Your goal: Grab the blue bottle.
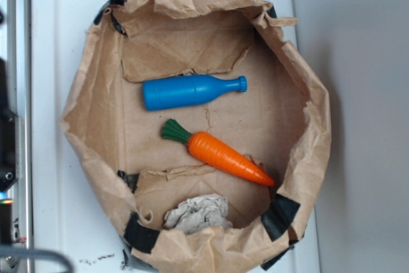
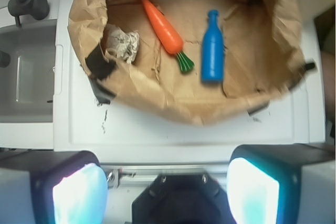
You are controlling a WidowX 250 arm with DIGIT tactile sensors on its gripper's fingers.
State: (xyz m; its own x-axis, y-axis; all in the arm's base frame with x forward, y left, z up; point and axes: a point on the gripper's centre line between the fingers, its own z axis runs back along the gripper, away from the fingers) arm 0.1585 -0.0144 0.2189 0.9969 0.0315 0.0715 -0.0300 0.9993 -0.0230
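Because the paper bag [image 1: 96, 94] has been cut down and rolled open into a shallow tray with crumpled walls, everything inside it lies flat and exposed from above, which suits a top-down reach. The blue bottle [image 1: 190, 91] rests on its side near the middle of the bag floor, its ribbed cap pointing toward the right edge of the exterior view; the orange carrot [image 1: 222, 153] lies just beside it but apart, angled away with its green top nearest the bottle's body. A wad of crumpled paper [image 1: 197, 213] sits in a corner of the bag, well apart from both toys. The bag itself stands on a white counter [image 1: 48, 158], and strips of black tape [image 1: 280, 215] hold its folded corners in shape. In the wrist view the end effector [image 2: 167, 195] is open, its 2 pads wide apart at the bottom edge of the picture, and it hangs short of the bag over the counter, holding nothing. The bottle's lying position matters, I judge: the pads would need to straddle the round body across its width, and the gap to the carrot looks just wide enough to let 1 pad descend between them without nudging it.
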